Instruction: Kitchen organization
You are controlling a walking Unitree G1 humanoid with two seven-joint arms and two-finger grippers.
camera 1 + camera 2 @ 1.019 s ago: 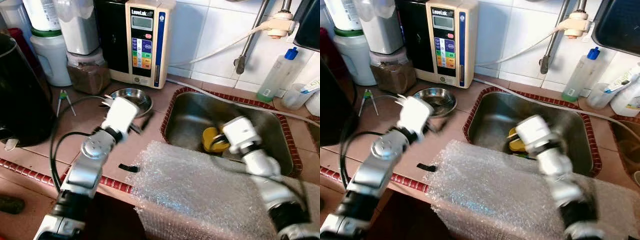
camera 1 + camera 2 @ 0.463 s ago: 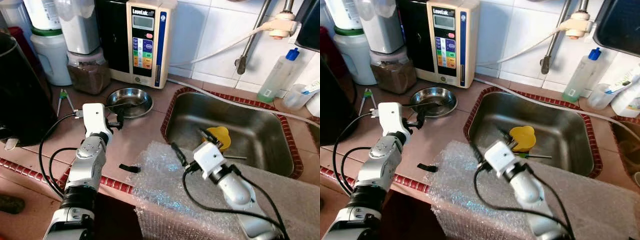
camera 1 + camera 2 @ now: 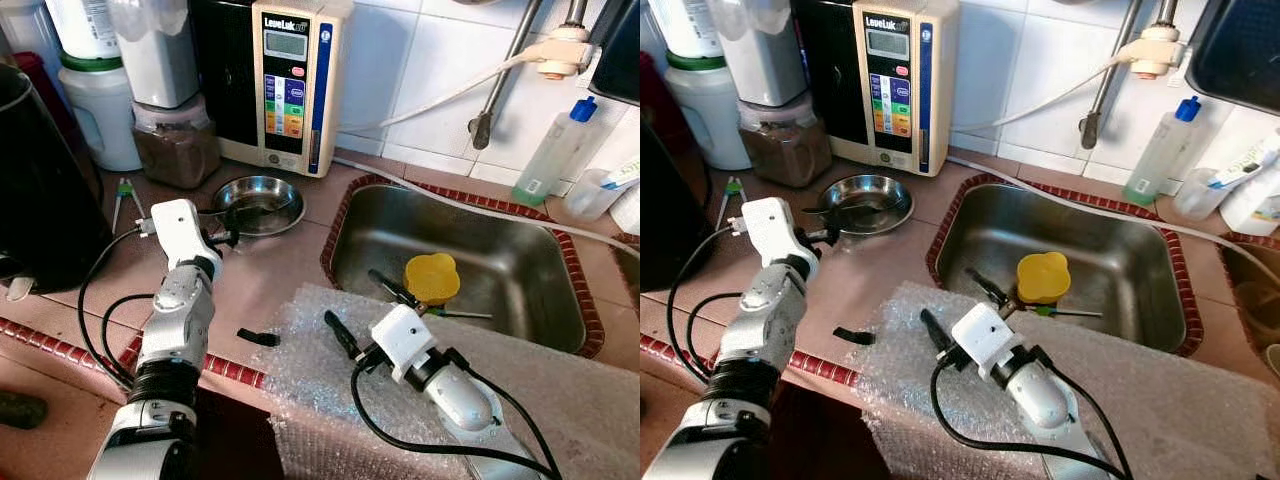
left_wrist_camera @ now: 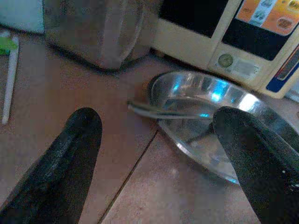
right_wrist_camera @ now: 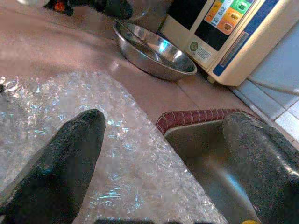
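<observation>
Left gripper (image 3: 222, 228), fingers spread apart and holding nothing, hovers over the tiled counter (image 3: 270, 275) just beside the steel bowl (image 3: 262, 202), which sits near the counter's back edge in front of the cream water ionizer (image 3: 290, 80); a thin metal utensil (image 4: 163, 112) rests across the bowl's rim. Right gripper (image 3: 362, 308), fingers also wide apart and empty, hangs over the sink's (image 3: 500, 240) front-left corner, one finger above the bubble wrap sheet (image 3: 340, 370) draped over the counter's front edge, the other above the basin. Inside the sink, a yellow cup (image 3: 431, 277) lies toward the front wall w/ a thin green-tipped stick (image 3: 458, 314) beside it. At the counter's back-left, a brown-filled glass jar (image 3: 178, 148), a white jug (image 3: 100, 115) w/ green-banded top & a dark appliance (image 3: 40, 190) at the left edge. Small green-handled tweezers (image 3: 126, 196) lie near the jar; a small black piece (image 3: 258, 337) lies near the front edge by the red tile trim. A spray bottle w/ blue cap (image 3: 556, 150) stands at the sink's back-right corner, against the white wall tiles.
</observation>
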